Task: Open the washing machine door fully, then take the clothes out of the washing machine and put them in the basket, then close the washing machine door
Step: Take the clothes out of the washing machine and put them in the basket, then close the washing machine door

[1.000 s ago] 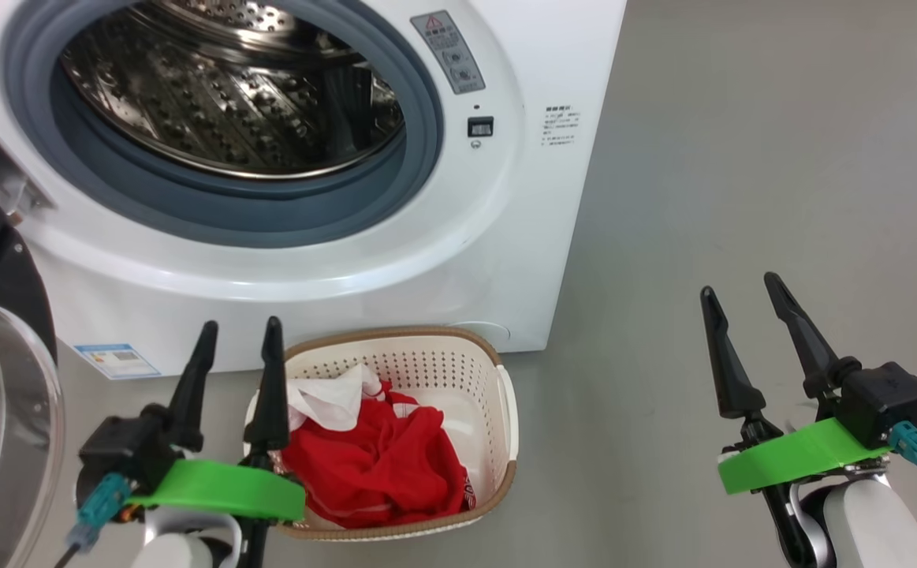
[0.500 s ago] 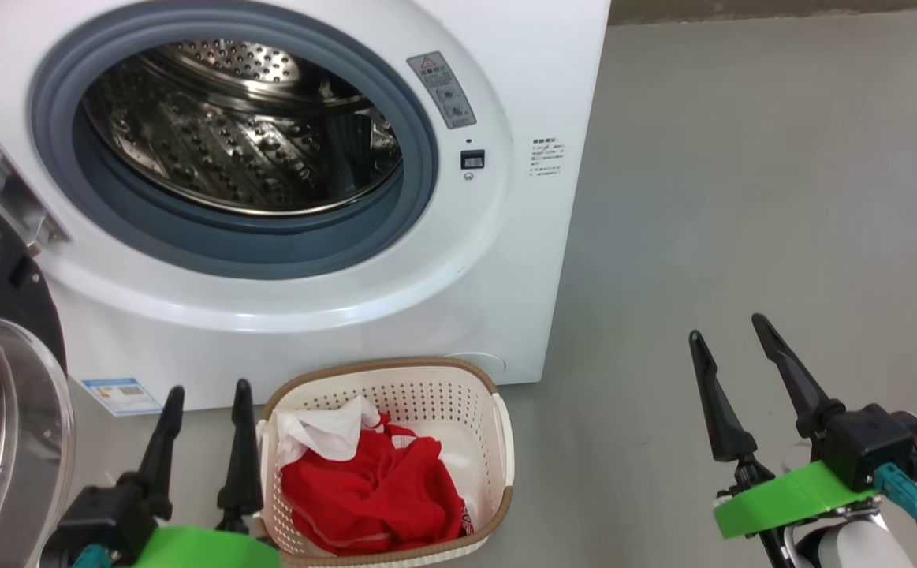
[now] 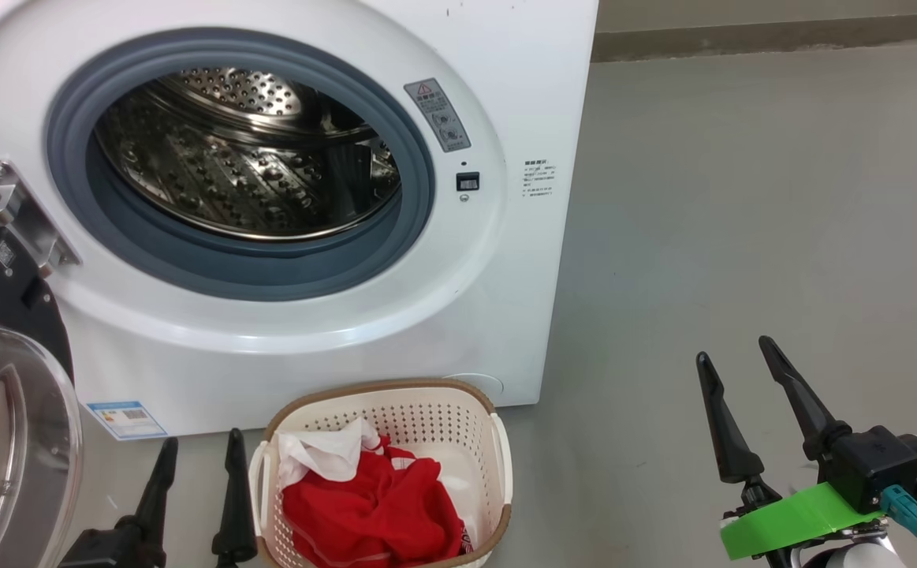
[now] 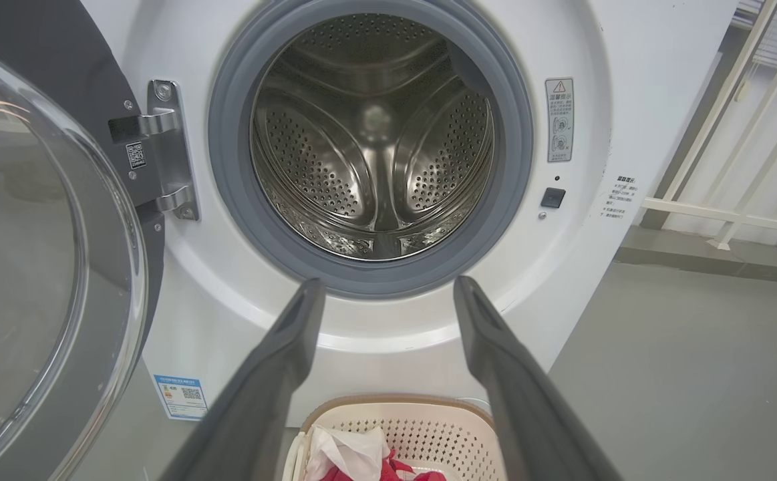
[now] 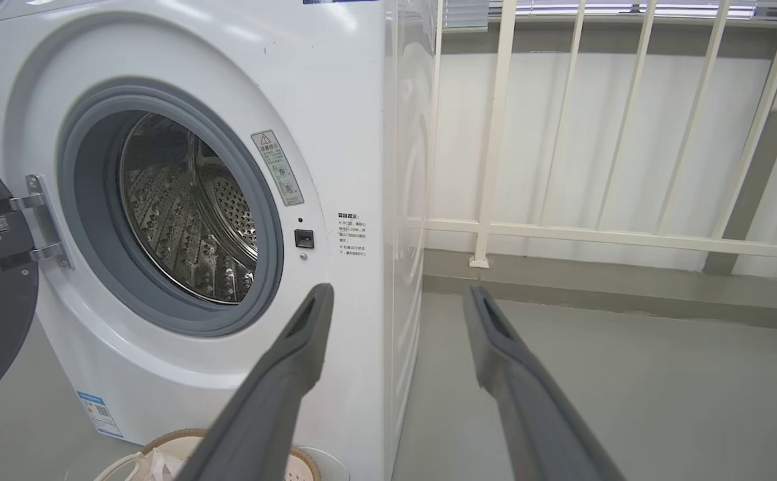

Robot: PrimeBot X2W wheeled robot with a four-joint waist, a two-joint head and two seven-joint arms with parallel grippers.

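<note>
The white washing machine stands with its steel drum showing no clothes inside. Its door, black-rimmed with a clear glass bowl, hangs swung open on the left hinge. On the floor in front sits the cream basket holding the red and white clothes. My left gripper is open and empty, just left of the basket. Open and empty too, my right gripper hovers over bare floor to the right. From the left wrist the fingers point at the drum.
Grey floor stretches to the right of the machine. A white railing runs along the wall behind it. A blue label sticker sits low on the machine's front.
The head view has tilted up, so the machine and basket sit lower in the picture. My left gripper has drawn back away from the basket; both grippers stay open.
</note>
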